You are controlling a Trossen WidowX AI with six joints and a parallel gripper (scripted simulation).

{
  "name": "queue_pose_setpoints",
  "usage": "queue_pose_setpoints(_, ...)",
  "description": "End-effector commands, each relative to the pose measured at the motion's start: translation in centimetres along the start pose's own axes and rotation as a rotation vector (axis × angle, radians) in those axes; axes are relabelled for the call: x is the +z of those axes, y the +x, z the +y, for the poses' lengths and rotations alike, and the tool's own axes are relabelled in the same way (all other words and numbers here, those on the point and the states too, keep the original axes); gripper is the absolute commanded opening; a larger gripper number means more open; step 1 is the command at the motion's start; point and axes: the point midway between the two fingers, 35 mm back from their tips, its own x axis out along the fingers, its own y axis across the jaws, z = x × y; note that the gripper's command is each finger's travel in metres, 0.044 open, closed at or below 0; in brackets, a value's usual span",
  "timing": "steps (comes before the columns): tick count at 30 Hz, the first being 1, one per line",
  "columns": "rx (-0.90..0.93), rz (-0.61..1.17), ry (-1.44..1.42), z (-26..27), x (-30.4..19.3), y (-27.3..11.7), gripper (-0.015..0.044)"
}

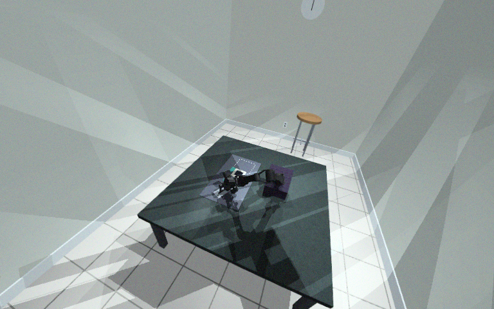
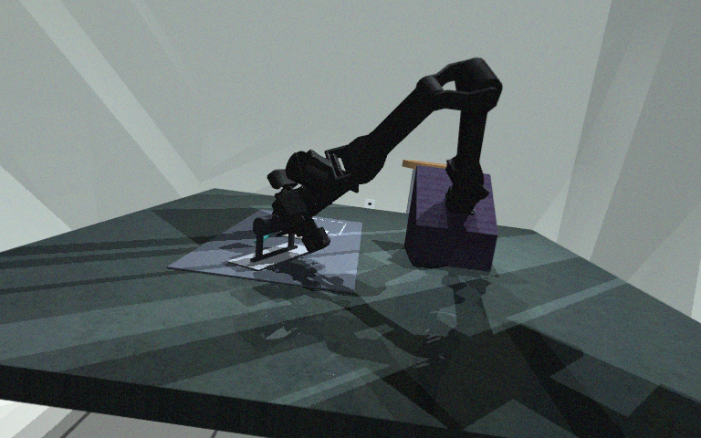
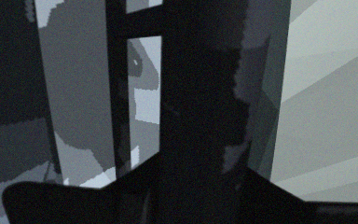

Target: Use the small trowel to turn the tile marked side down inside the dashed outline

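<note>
The trowel has a flat pale blade [image 1: 220,193] [image 2: 267,262] [image 3: 79,93] and a raised black handle [image 2: 262,225] [image 3: 200,93] on two posts. Its blade lies on the mat. My gripper [image 1: 229,185] [image 2: 288,222] [image 3: 193,156] is shut on the handle, with a finger on each side in the wrist view. The tile [image 1: 238,172] lies on the mat beyond the gripper, its white border and dark centre facing up. The arm partly hides it. The dashed outline [image 1: 247,161] [image 2: 345,227] is at the mat's far end.
The grey-violet mat [image 1: 206,193] [image 2: 201,258] lies on the dark table [image 1: 309,225] [image 2: 129,319]. A teal piece [image 1: 232,169] [image 2: 266,236] shows near the tile. The arm stands on a purple block [image 1: 286,172] [image 2: 449,250] beside the mat. A stool [image 1: 309,117] stands behind the table.
</note>
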Motion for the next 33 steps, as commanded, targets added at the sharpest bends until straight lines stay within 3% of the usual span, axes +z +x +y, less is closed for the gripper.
queue_pose_setpoints(1,-0.024,-0.013,0.007,-2.9,0.3,-2.1,0.0000)
queue_pose_setpoints(19,-0.024,-0.014,0.006,-4.2,0.2,-3.4,0.0000)
queue_pose_setpoints(33,0.003,-0.254,-0.097,-4.7,-4.9,-0.8,0.0000)
